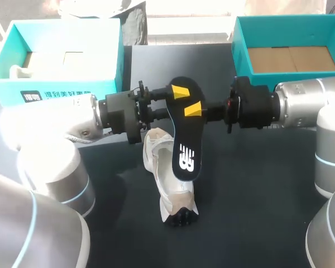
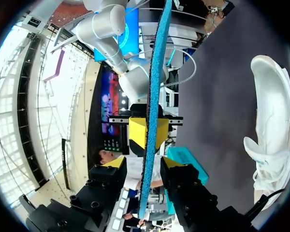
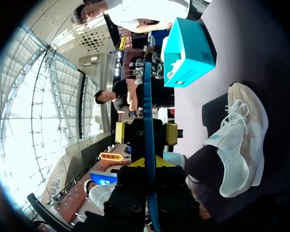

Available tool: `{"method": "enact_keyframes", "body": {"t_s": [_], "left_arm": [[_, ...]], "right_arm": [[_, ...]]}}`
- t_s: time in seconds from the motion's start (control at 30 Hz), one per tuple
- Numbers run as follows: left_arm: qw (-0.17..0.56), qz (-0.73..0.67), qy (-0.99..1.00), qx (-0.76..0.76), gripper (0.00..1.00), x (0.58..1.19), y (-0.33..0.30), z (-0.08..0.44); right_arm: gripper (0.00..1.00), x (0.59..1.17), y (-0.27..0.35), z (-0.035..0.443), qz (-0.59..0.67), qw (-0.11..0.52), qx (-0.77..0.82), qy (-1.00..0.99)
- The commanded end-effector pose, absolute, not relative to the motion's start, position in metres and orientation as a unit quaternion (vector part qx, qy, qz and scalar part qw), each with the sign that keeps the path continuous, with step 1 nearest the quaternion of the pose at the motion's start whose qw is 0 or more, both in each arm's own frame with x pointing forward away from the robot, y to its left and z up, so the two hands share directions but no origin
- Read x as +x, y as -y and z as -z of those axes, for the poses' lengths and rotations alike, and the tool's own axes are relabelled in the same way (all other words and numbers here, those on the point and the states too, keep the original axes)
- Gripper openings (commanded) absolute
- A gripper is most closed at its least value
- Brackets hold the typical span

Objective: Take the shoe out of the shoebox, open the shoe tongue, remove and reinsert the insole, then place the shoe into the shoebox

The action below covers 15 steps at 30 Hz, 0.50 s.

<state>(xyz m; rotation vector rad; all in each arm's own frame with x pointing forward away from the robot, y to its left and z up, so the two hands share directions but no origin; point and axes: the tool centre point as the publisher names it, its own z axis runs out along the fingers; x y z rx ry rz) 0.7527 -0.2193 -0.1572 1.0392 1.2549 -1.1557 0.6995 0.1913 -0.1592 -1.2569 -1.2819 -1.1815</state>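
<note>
A black insole (image 1: 185, 145) with a white logo and a blue underside hangs over the pale sneaker (image 1: 156, 149), which lies on the dark table. My right gripper (image 1: 194, 109) comes in from the right and is shut on the insole's upper part. From the left, my left gripper (image 1: 180, 92) has a yellow-tipped finger on either side of the same end, open, with a gap to the insole. In the left wrist view the insole (image 2: 154, 72) is edge-on between my left gripper's (image 2: 145, 163) spread fingers, and the sneaker (image 2: 270, 125) lies beside it. In the right wrist view my right gripper (image 3: 149, 164) clamps the insole (image 3: 147, 96), next to the sneaker (image 3: 239, 140).
A teal shoebox (image 1: 67, 89) stands at the back left with white paper inside. A second teal box (image 1: 240, 50) with a brown cardboard floor stands at the back right. Dark tabletop (image 1: 251, 195) lies in front of the sneaker and to its right.
</note>
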Motion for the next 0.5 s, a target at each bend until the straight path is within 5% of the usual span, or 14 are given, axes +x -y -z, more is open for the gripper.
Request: {"method": "enact_keyframes", "body": {"t_s": [0.03, 0.43, 0.5], "left_arm": [[0.541, 0.487, -0.529, 0.437, 0.40, 0.749, 0.222, 0.159], [0.531, 0.494, -0.533, 0.435, 0.38, 0.737, 0.223, 0.164], [0.531, 0.494, -0.533, 0.435, 0.25, 0.737, 0.224, 0.165]], "right_arm": [[0.00, 0.698, -0.193, 0.159, 0.483, 0.474, -0.516, 0.525], [0.00, 0.699, -0.193, 0.159, 0.485, 0.471, -0.517, 0.525], [0.00, 0.698, -0.193, 0.159, 0.485, 0.471, -0.517, 0.525]]}}
